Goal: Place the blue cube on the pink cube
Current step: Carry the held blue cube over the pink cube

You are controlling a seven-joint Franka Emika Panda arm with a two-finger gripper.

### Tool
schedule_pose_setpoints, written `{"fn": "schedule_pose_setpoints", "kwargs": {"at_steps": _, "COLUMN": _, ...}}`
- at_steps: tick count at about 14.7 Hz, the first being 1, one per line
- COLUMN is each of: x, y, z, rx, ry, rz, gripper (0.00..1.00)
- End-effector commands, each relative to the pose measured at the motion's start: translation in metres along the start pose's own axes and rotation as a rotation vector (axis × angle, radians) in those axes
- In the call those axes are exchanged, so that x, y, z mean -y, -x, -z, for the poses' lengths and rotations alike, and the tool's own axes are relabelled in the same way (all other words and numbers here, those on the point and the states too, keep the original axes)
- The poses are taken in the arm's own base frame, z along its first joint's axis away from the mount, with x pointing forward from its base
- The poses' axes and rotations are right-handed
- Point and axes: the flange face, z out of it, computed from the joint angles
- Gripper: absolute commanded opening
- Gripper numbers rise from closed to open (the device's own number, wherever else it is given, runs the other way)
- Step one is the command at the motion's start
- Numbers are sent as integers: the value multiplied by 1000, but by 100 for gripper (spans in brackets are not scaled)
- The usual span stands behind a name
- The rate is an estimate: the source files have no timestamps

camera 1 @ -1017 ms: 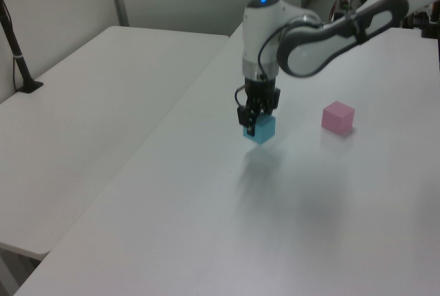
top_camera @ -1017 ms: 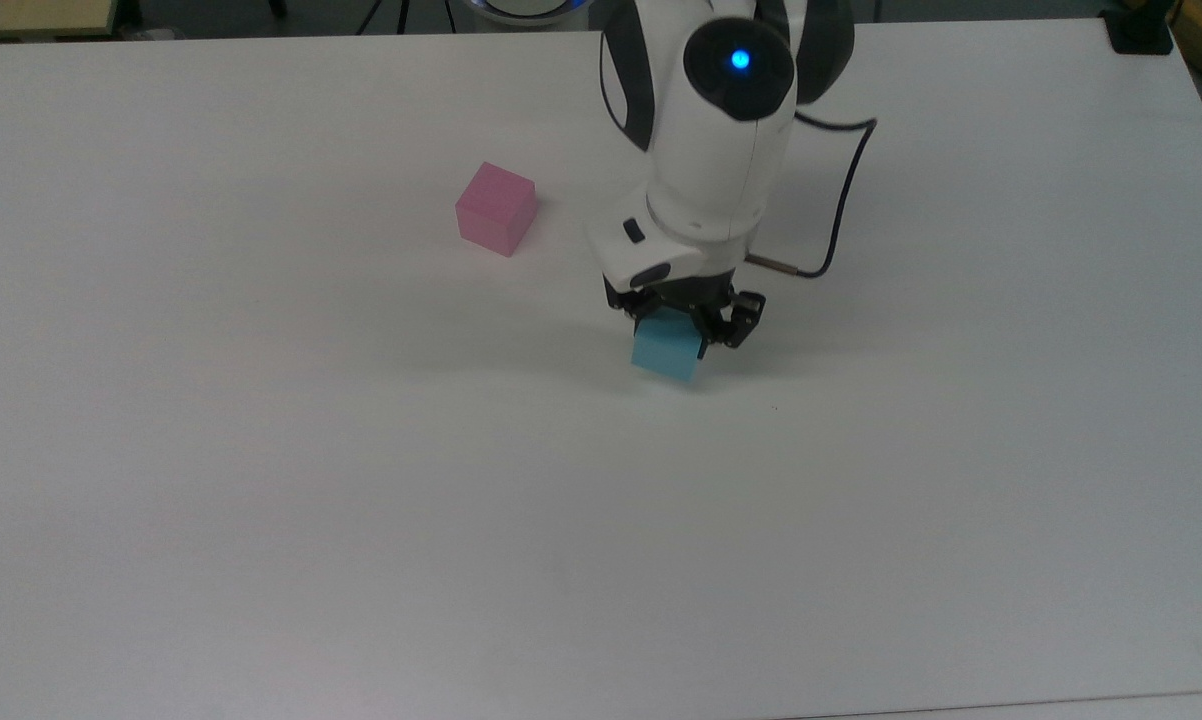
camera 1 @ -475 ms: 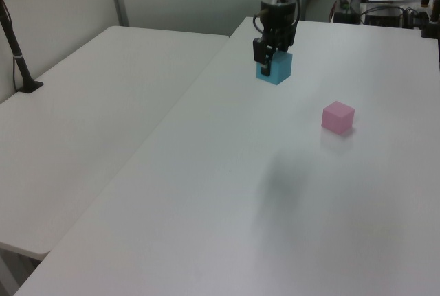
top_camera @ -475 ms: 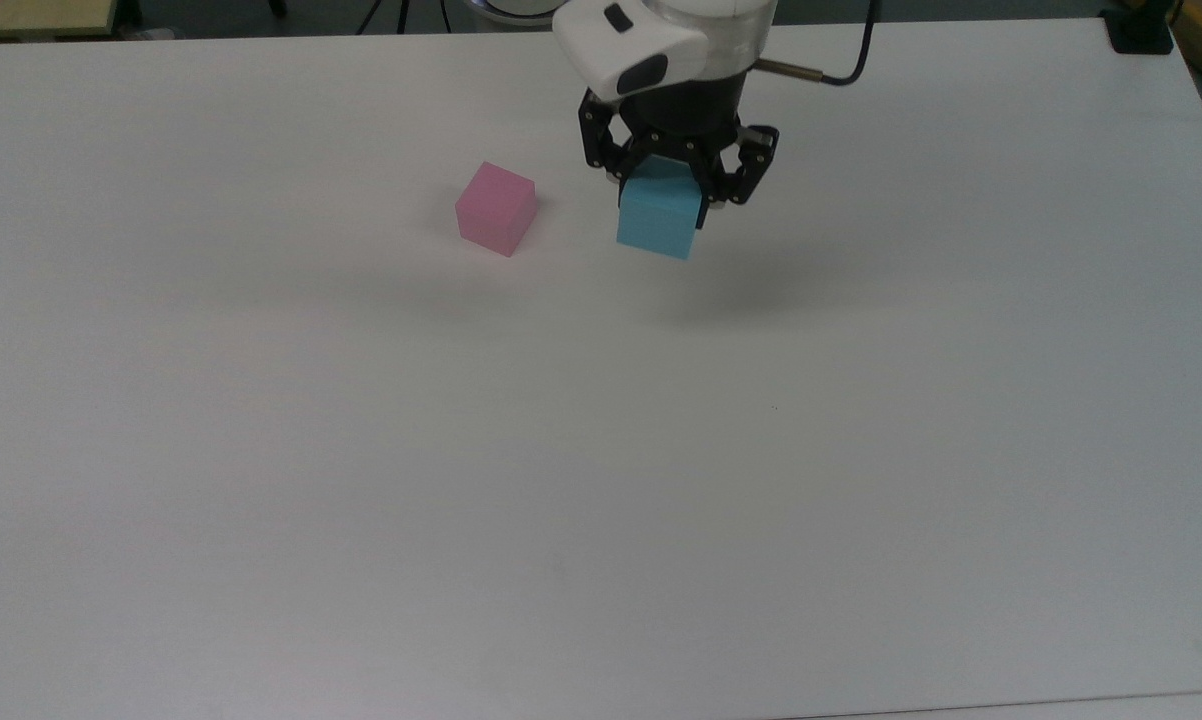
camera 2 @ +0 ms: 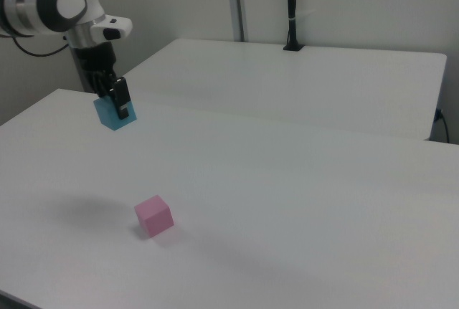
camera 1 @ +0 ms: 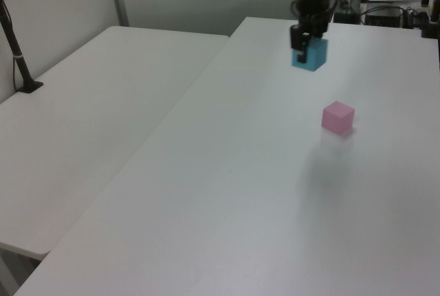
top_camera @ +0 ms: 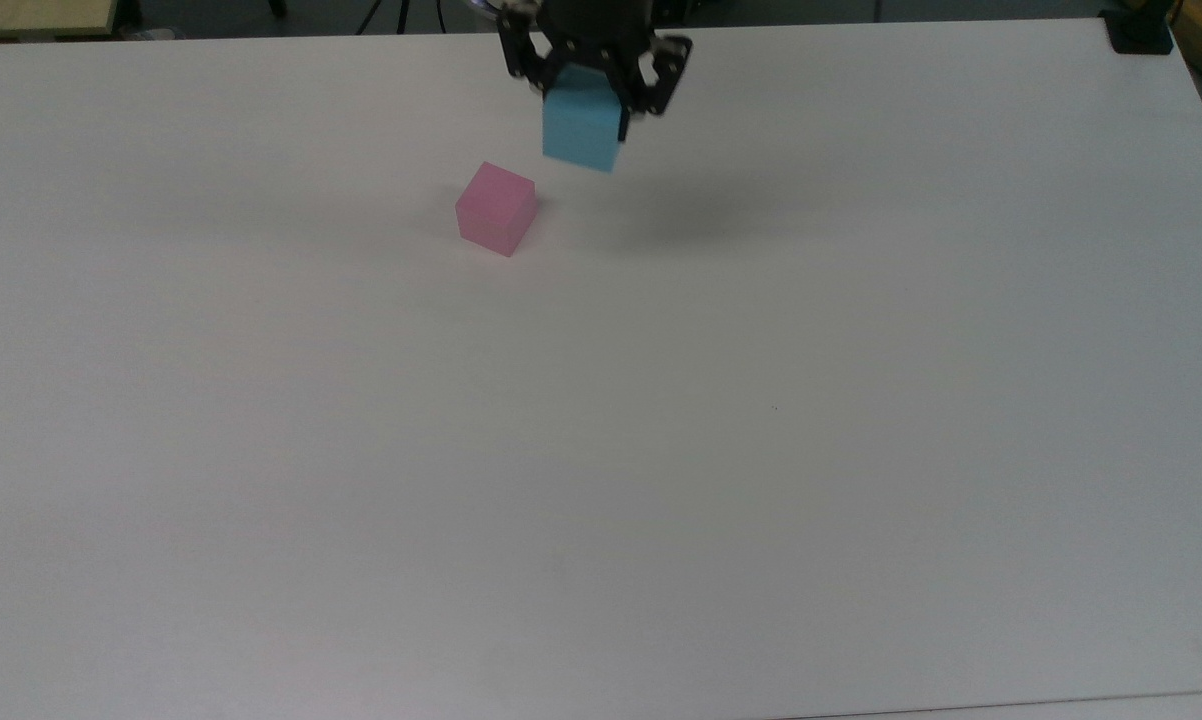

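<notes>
In the top view, moving from left to right, the small pale pink matte cube (top_camera: 496, 209) comes first, resting alone on the plain white worktop (top_camera: 601, 450), one corner turned toward the lower edge. Just to the top view's right and higher in the picture hangs the small light sky-blue matte cube (top_camera: 582, 130), lifted clear of the surface and pinched between the black fingers (top_camera: 649, 92) of the gripper (top_camera: 589, 100), which press on its two opposite sides. A soft shadow lies on the worktop to the right of the pink cube.

In the left view the blue cube (camera 1: 310, 54) is held in the air, beyond the pink cube (camera 1: 337, 117). In the right view the gripper (camera 2: 115, 105) carries the blue cube (camera 2: 112, 114) well above the pink cube (camera 2: 154, 215).
</notes>
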Motion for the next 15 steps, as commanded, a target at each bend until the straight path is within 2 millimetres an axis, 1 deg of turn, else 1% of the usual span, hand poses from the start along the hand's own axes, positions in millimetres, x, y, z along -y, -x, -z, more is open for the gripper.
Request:
{"fn": "schedule_pose_setpoints", "kwargs": {"at_steps": 1, "x": -52, "y": 64, "z": 18, "rx": 11, "ry": -29, "rz": -12, "gripper": 20}}
{"fn": "schedule_pose_setpoints", "kwargs": {"at_steps": 3, "x": -63, "y": 76, "z": 21, "rx": 23, "ry": -21, "rz": -29, "gripper": 20}}
{"fn": "schedule_pose_setpoints", "kwargs": {"at_steps": 4, "x": -65, "y": 76, "z": 20, "rx": 36, "ry": -15, "rz": -37, "gripper": 20}}
{"fn": "schedule_pose_setpoints", "kwargs": {"at_steps": 6, "x": -72, "y": 76, "z": 12, "rx": 67, "ry": -4, "rz": -51, "gripper": 20}}
{"fn": "schedule_pose_setpoints", "kwargs": {"at_steps": 9, "x": -104, "y": 70, "z": -8, "rx": 69, "ry": -6, "rz": -91, "gripper": 20}}
{"fn": "schedule_pose_setpoints", "kwargs": {"at_steps": 11, "x": -124, "y": 67, "z": -32, "rx": 37, "ry": -19, "rz": -88, "gripper": 20}}
{"fn": "schedule_pose_setpoints", "kwargs": {"at_steps": 13, "x": -126, "y": 71, "z": -53, "rx": 25, "ry": -23, "rz": -81, "gripper": 20}}
{"fn": "schedule_pose_setpoints", "kwargs": {"at_steps": 14, "x": -126, "y": 75, "z": -76, "rx": 12, "ry": -25, "rz": -79, "gripper": 20}}
{"fn": "schedule_pose_setpoints", "kwargs": {"at_steps": 15, "x": -124, "y": 78, "z": -94, "rx": -4, "ry": -31, "rz": -74, "gripper": 20}}
